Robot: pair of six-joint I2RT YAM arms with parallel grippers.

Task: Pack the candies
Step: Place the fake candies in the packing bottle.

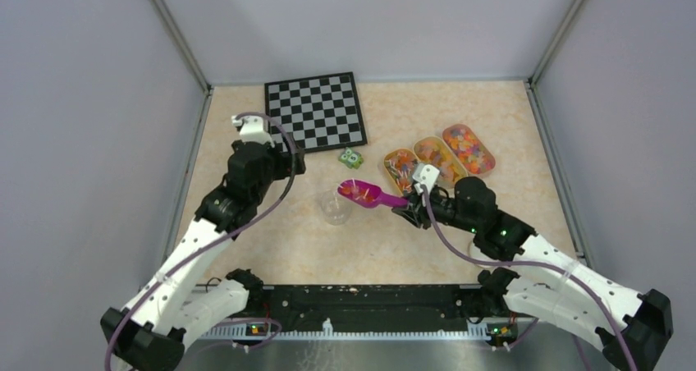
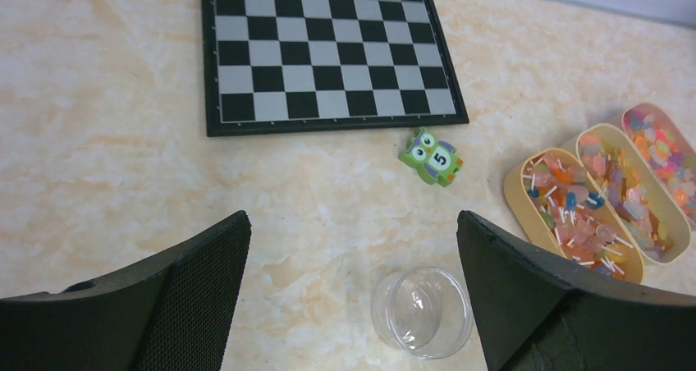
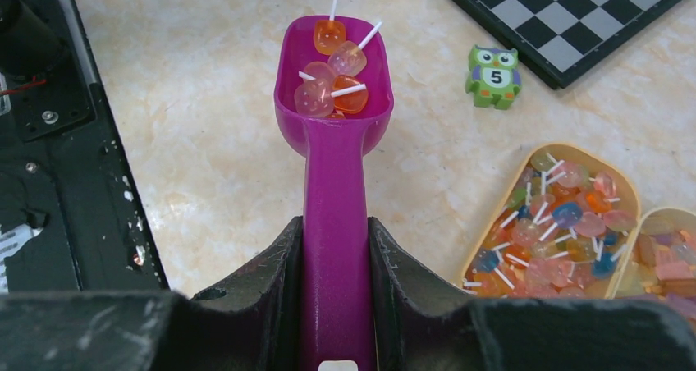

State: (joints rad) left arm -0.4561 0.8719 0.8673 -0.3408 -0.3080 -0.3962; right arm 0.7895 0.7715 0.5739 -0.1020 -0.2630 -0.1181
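Note:
My right gripper is shut on the handle of a magenta scoop. The scoop's bowl holds several candies, orange and pink pieces on white sticks. In the top view the scoop hangs level just right of a clear empty cup. Many more candies fill three beige trays. My left gripper is open wide above the table, with the clear cup below, close to its right finger.
A chessboard lies at the back left. A small green owl block marked 5 sits between the board and the trays. The black base rail runs along the near edge. Grey walls enclose the table on three sides.

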